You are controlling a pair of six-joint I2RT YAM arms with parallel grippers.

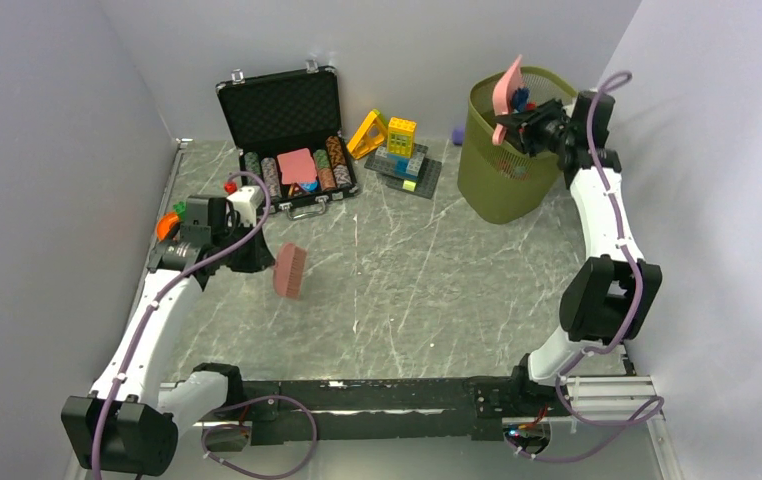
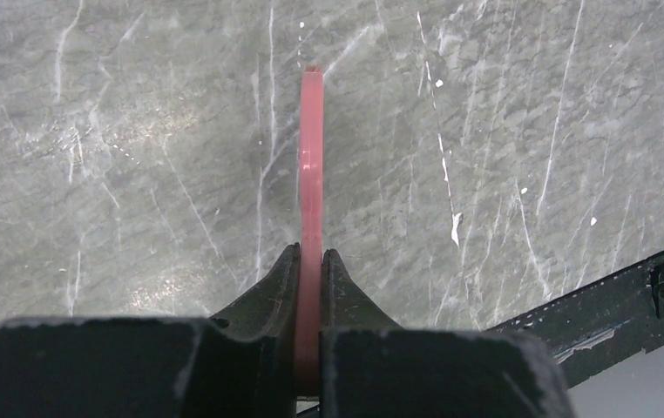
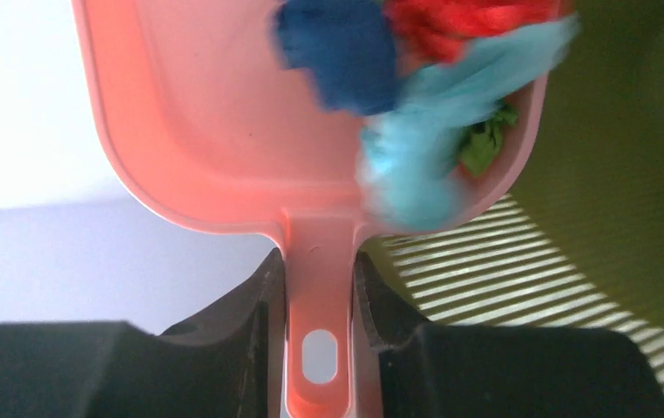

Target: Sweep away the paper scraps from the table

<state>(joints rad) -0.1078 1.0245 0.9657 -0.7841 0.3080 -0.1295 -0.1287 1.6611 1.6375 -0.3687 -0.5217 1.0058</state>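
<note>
Over the olive-green bin (image 1: 497,185) at the table's (image 1: 437,280) one o'clock corner, the right gripper (image 3: 318,261) is clamped on the handle of a pink dustpan (image 3: 215,131), one finger pressed to each side of the stem. The pan is tipped above the bin's mouth. The paper scraps (image 3: 424,157), dark blue, red, teal and a bit of green, are bunched and blurred at the pan's two o'clock corner in the right wrist view. At about nine o'clock on the table, the left gripper (image 2: 311,261) pinches a pink brush (image 2: 311,157) edge-on over the marble. At eleven o'clock an open black case (image 1: 282,110) holds poker chips (image 1: 329,165). Coloured building blocks (image 1: 397,140) sit at twelve.
</note>
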